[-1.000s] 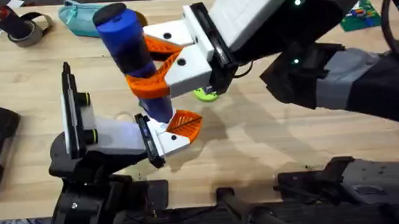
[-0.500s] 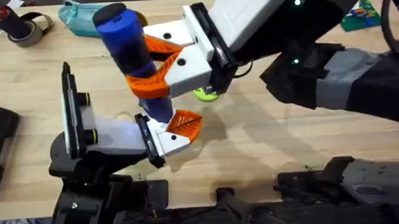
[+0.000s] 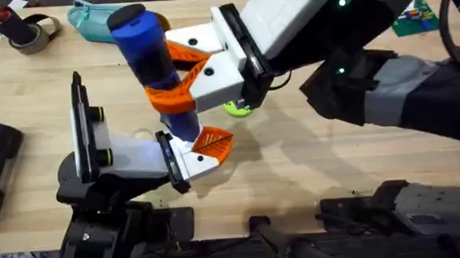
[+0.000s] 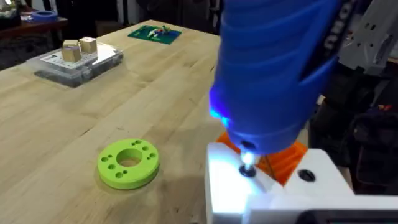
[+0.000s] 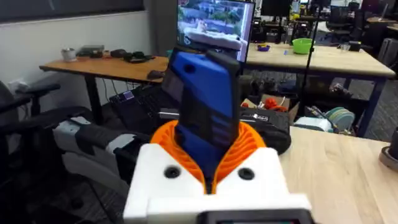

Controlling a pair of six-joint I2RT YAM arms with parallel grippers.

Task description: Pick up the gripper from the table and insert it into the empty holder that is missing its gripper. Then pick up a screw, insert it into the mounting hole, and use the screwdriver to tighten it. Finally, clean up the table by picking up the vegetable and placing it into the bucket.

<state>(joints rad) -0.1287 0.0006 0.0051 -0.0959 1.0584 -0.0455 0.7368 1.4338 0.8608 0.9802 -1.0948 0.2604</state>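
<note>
And here's the right gripper (image 3: 177, 81), white with orange ribbed fingers (image 3: 186, 55), clenched around the fat blue cylindrical powered screwdriver (image 3: 151, 62) — the tool stands nearly upright over the middle of the pale wooden surface (image 3: 309, 157), its flat blue cap leaning toward the far left. From the right wrist, those orange pads (image 5: 249, 146) wrap the blue body (image 5: 205, 109) on both sides, squeezed tight. Down below, the short metal tip (image 4: 247, 169) sits right on the white block of the left gripper (image 3: 204, 149), a blue glow lighting the plastic around it. One orange ribbed finger (image 3: 213, 142) of the left gripper pokes out just beside the screwdriver's lower end; whether that gripper is released or clenched, I cannot tell. Just beyond the tool, a lime-green round disc (image 4: 129, 163) with a centre hole and a ring of small holes lies flat on the surface, partly tucked under the right gripper in the overhead view (image 3: 238, 108). At the far left edge — a teal fabric pouch (image 3: 93, 20) and a roll of tape (image 3: 31, 33). Further off, a clear plastic tray (image 4: 78, 61) carries three small tan blocks, with a green board (image 4: 154, 33) beyond it.
</note>
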